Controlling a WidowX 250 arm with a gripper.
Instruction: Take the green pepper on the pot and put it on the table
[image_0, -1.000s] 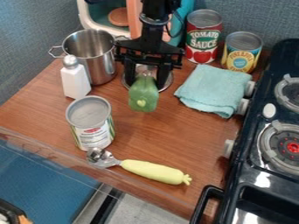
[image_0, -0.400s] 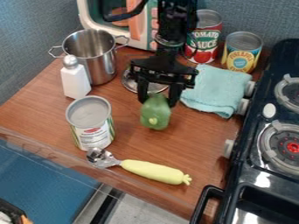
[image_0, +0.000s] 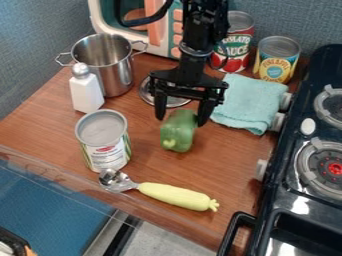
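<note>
Since the frame just before, the gripper has spread its fingers wider and the green pepper has rolled slightly; the gripper now looks open around it, the pepper apparently resting on the wooden table. Wood runs from it leftward to the open-topped can and rightward to the stove's edge, with the metal lid behind, the folded cloth behind to the right, and the yellow-handled scoop near the front edge.

A textured blue-gray wall rises behind a brown wood-grain counter.
</note>
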